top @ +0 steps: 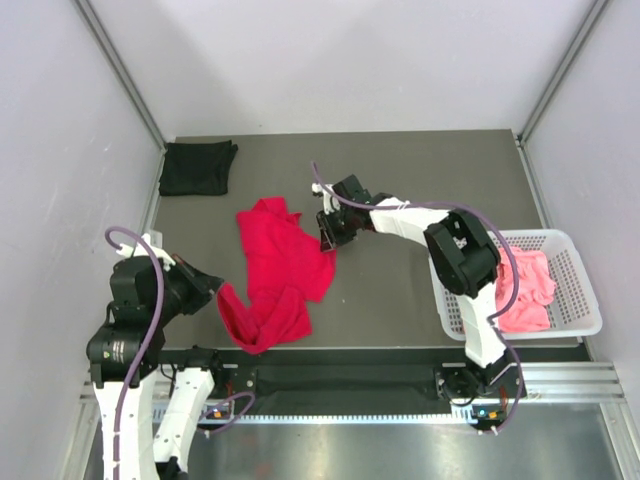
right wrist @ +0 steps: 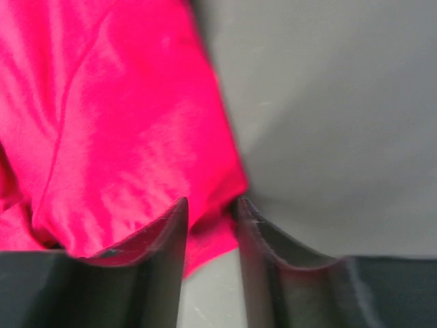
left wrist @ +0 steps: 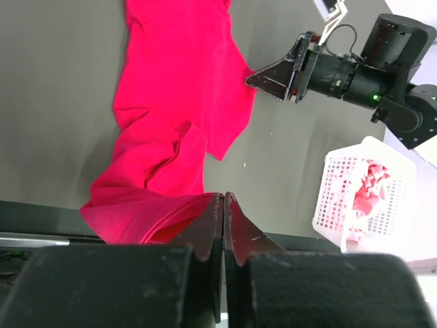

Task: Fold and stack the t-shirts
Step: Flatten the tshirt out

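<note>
Red t-shirt (top: 275, 270) | long axis far-to-near, crumpled | left gripper (left wrist: 224, 198) clamps near corner | right gripper (right wrist: 210, 205) slightly parted astride hem

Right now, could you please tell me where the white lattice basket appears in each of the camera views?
Top external: the basket sits at the right edge, beside the right arm, holding the pink t-shirt.
Left wrist: the basket is at the lower right, pink cloth inside.
Right wrist: not in view.
Shared landmark: the red t-shirt, visible in all three views.
</note>
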{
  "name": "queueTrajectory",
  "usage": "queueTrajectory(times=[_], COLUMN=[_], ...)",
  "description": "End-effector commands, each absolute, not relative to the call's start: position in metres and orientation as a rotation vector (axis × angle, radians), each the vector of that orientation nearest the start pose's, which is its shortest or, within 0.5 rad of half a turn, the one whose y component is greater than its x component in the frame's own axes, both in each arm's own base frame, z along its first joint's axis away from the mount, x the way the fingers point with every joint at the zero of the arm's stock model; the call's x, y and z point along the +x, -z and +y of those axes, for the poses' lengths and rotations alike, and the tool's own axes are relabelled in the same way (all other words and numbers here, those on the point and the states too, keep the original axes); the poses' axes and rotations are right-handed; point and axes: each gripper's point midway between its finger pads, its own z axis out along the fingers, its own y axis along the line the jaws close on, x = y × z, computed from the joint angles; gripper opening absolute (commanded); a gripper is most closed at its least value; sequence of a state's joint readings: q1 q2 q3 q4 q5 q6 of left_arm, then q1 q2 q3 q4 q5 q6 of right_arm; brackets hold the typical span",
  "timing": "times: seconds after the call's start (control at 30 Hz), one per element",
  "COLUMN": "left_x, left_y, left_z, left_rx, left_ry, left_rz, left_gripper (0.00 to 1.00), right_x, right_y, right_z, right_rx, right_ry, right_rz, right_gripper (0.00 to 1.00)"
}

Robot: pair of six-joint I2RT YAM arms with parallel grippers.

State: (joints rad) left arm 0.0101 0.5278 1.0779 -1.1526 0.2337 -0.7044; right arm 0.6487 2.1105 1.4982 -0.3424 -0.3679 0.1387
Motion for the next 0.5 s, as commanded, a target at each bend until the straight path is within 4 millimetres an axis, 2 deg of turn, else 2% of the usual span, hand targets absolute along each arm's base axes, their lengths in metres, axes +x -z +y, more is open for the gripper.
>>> queueTrajectory(times=[0.0,0.07,0.1,0.13,0.17,0.23,0.27,0.3,0.33,0.37,0.4,0.43,0.47], left_x=[0.155,0.156,0.156,0.161,0.164,0.174,0.183,0.192,0.198,0.208,0.218,0.225,0.239], left_y=[-0.287,-0.289,-0.292,-0.296,-0.299,-0.309,-0.319,-0.325,-0.330,-0.343,-0.350,-0.359,-0.371], left_z=[-0.067,-0.065,-0.064,-0.061,-0.059,-0.051,-0.049,-0.046,-0.044,-0.038,-0.036,-0.034,-0.031], left_rx=[-0.596,-0.595,-0.594,-0.592,-0.586,-0.602,-0.592,-0.597,-0.601,-0.607,-0.609,-0.610,-0.607], left_ry=[0.661,0.648,0.642,0.630,0.619,0.580,0.578,0.564,0.554,0.531,0.524,0.521,0.513], left_rz=[2.062,2.057,2.047,2.024,2.006,1.963,1.918,1.901,1.884,1.830,1.815,1.783,1.739], left_gripper=[0.00,0.00,0.00,0.00,0.00,0.00,0.00,0.00,0.00,0.00,0.00,0.00,0.00], right_x=[0.332,0.334,0.335,0.339,0.350,0.366,0.384,0.393,0.405,0.421,0.430,0.437,0.448], right_y=[-0.033,-0.037,-0.045,-0.052,-0.064,-0.106,-0.129,-0.150,-0.200,-0.229,-0.286,-0.316,-0.344], right_z=[0.368,0.369,0.370,0.371,0.369,0.371,0.366,0.363,0.361,0.348,0.342,0.334,0.317], right_rx=[-0.854,-0.831,-0.806,-0.788,-0.748,-0.648,-0.584,-0.512,-0.472,-0.403,-0.344,-0.305,-0.251], right_ry=[-0.829,-0.834,-0.840,-0.837,-0.825,-0.860,-0.862,-0.876,-0.896,-0.884,-0.915,-0.922,-0.919], right_rz=[2.488,2.486,2.474,2.460,2.420,2.341,2.281,2.249,2.138,2.076,1.952,1.888,1.832], right_gripper=[0.25,0.15,0.05,0.03,0.01,0.00,0.00,0.00,0.00,0.00,0.00,0.00,0.00])
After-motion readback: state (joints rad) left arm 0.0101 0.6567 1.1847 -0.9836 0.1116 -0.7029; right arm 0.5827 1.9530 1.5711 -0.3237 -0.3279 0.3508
